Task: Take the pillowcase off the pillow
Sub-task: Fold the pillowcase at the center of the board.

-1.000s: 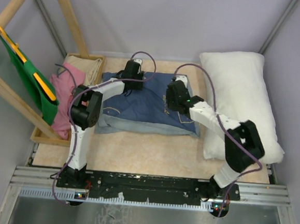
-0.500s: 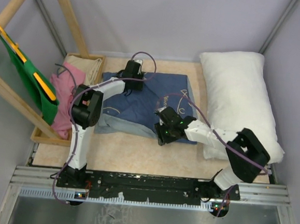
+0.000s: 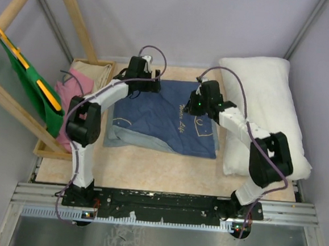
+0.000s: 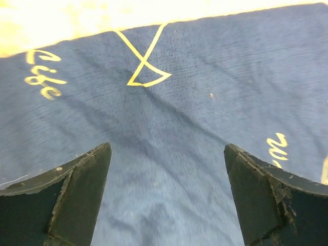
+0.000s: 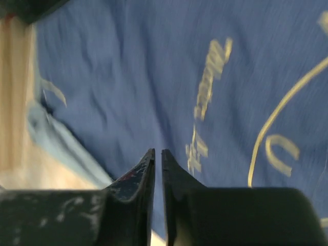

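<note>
The navy-blue pillowcase (image 3: 165,118) with yellow fish outlines lies flat on the table, its lighter blue-grey inside showing along the near left edge. The plain white pillow (image 3: 265,108) lies bare at the right, beside the pillowcase and out of it. My left gripper (image 3: 142,78) is open and empty over the pillowcase's far edge; the wrist view shows cloth (image 4: 169,128) between its spread fingers. My right gripper (image 3: 199,106) is shut and empty above the pillowcase's far right part (image 5: 154,87), holding no cloth.
A wooden tray (image 3: 74,110) at the left holds a pink cloth (image 3: 75,102) and a beige cloth (image 3: 94,72). A green cloth (image 3: 33,87) hangs on a wooden frame (image 3: 17,108) at far left. Grey walls close in the back and sides.
My right gripper swung from the pillowcase's near edge back to its far right part. The pillowcase now lies flatter and more spread out. My left gripper rose a little.
</note>
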You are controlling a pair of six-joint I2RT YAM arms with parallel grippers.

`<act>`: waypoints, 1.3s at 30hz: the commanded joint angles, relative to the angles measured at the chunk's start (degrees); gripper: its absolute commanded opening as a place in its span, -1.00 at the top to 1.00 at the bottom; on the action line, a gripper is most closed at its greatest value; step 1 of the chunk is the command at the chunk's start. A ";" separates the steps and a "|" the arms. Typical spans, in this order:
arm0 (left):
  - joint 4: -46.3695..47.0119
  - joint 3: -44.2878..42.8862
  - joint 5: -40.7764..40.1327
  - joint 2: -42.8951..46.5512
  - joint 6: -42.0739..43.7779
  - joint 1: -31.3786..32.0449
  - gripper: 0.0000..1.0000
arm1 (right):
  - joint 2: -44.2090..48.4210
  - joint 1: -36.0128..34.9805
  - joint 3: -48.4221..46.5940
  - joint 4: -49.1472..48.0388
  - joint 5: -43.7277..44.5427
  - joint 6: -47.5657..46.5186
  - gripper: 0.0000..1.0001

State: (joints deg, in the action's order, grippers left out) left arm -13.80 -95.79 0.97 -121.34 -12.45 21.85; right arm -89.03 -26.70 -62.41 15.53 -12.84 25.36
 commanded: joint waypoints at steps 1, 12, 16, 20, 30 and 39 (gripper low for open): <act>-1.24 6.20 4.39 12.58 -1.56 -1.81 -0.94 | -14.28 3.95 -12.71 -9.46 0.07 6.02 0.92; -4.82 37.59 0.83 33.06 -2.11 -2.07 -0.82 | -28.34 7.59 -19.26 -10.40 -3.16 6.14 1.00; -7.99 41.54 -2.21 34.00 -2.32 -2.03 -0.82 | -28.09 8.18 -17.13 -11.11 -2.25 5.99 1.00; -11.93 41.66 -4.84 33.63 -3.75 -1.99 -0.78 | -26.27 8.43 -16.11 -10.42 0.60 5.02 1.00; -13.92 44.82 0.38 41.49 -9.20 -2.05 -0.75 | -26.09 -6.41 -23.90 -13.94 -3.16 7.10 1.00; -8.15 47.86 -4.27 49.22 -13.14 -2.14 -0.77 | -35.56 -15.48 -27.84 -21.30 -12.81 13.48 1.00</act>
State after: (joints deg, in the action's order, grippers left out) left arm -25.89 -48.07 -0.38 -75.20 -23.22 19.62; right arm -121.19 -40.45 -89.03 -0.78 -21.06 34.89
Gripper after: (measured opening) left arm 0.875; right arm 0.004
